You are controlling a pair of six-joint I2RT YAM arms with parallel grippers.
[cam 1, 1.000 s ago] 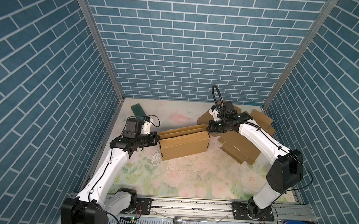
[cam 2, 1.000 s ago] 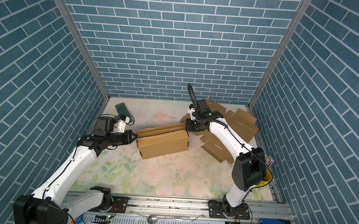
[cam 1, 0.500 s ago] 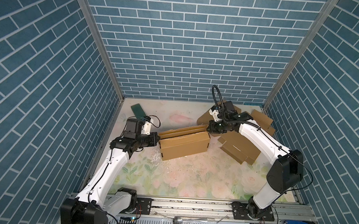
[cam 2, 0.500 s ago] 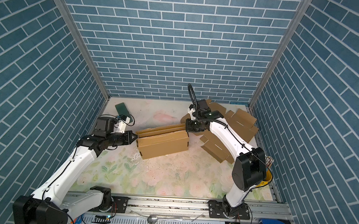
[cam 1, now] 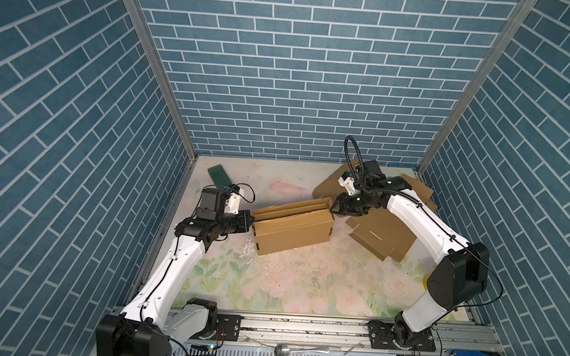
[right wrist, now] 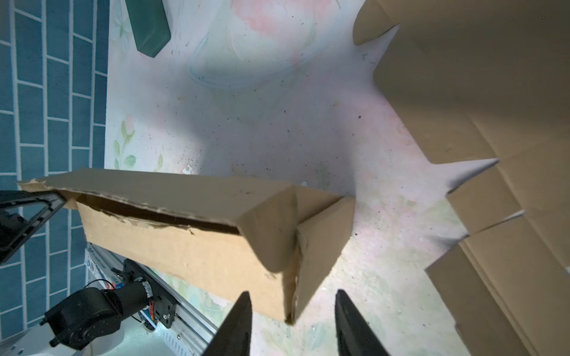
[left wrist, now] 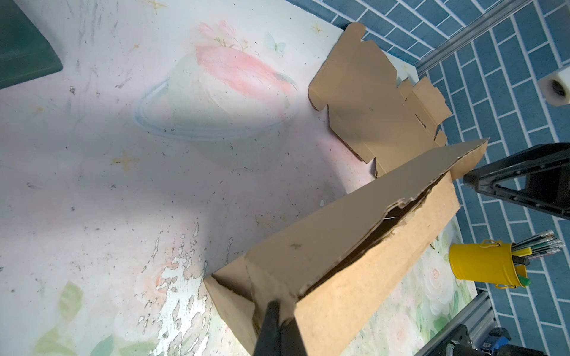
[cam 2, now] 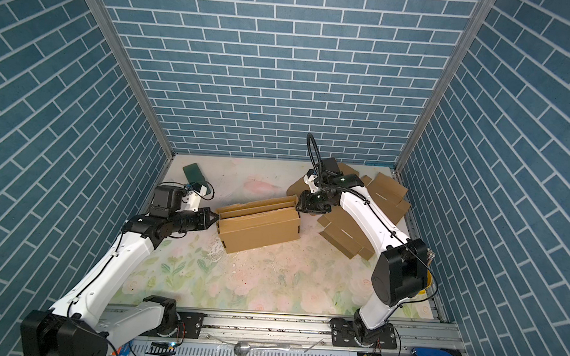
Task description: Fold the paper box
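Observation:
The paper box (cam 1: 292, 232) (cam 2: 260, 230) is a long brown cardboard carton lying across the middle of the mat, its top seam gaping a little. My left gripper (cam 1: 250, 219) (cam 2: 214, 219) (left wrist: 279, 311) is at the box's left end, shut on a small end flap of the box (left wrist: 354, 246). My right gripper (cam 1: 334, 209) (cam 2: 298, 206) (right wrist: 293, 292) stands open at the right end. Its two black fingers (right wrist: 243, 311) straddle the folded end edge of the box (right wrist: 185, 243) without pinching it.
Flat cardboard blanks (cam 1: 381, 235) (cam 2: 344, 233) (right wrist: 493, 123) lie stacked under and behind the right arm. A dark green flat object (cam 1: 221, 175) (cam 2: 194, 173) lies at the back left. A yellow cup of pens (left wrist: 481, 262) stands at the right edge. Blue brick walls enclose three sides.
My right gripper has opened and let go of the box's right end. The left gripper and the box have stayed put.

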